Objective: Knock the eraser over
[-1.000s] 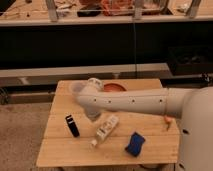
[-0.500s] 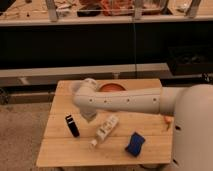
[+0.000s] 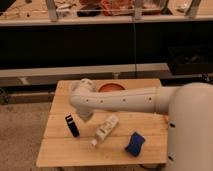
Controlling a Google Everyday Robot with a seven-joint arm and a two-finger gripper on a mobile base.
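Observation:
The eraser [image 3: 72,125] is a small dark block. It stands upright near the left side of the wooden table [image 3: 60,152]. My arm reaches in from the right across the table and bends down at its white elbow [image 3: 83,93]. The gripper [image 3: 85,116] hangs below the elbow, just right of the eraser and slightly above it. It is mostly hidden by the arm. It does not touch the eraser.
A white bottle [image 3: 106,128] lies on its side in the middle of the table. A blue object [image 3: 134,143] sits near the front right. An orange bowl [image 3: 111,88] sits at the back behind my arm. Dark shelving stands behind the table.
My arm has swung a little to the left, bringing the gripper closer to the eraser. The eraser still stands upright; the bottle and blue object have not moved.

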